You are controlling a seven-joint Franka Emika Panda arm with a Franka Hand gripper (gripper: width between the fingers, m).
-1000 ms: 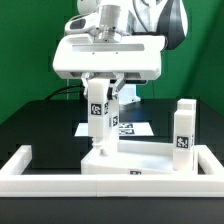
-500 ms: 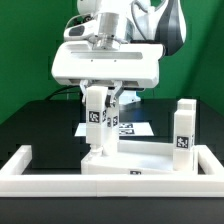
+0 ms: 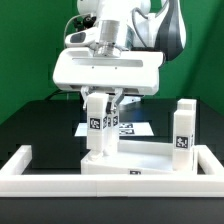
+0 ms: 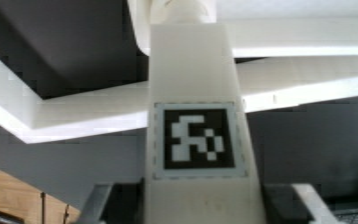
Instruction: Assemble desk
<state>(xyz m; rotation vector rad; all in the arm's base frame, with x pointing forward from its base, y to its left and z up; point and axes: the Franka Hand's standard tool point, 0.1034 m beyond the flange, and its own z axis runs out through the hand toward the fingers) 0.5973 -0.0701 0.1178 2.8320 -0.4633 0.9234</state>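
My gripper (image 3: 104,102) is shut on a white square-section leg (image 3: 97,128) with a black-and-white marker. I hold it upright over the left end of the white desk tabletop (image 3: 145,166), its lower end at the top's surface. A second leg (image 3: 183,136) stands upright on the tabletop's right end. In the wrist view the held leg (image 4: 194,95) fills the middle, my gripper (image 4: 195,208) has a finger on either side of it, and the tabletop's white rims (image 4: 78,118) lie beyond it.
A long low white wall with turned-up ends (image 3: 60,184) runs along the front, against the tabletop. The marker board (image 3: 133,128) lies flat on the black table behind the held leg. A green backdrop stands behind.
My gripper has come down with the leg in it, bringing the leg's lower end closer to the tabletop's left end. The hand has also turned slightly. The right leg has not moved.
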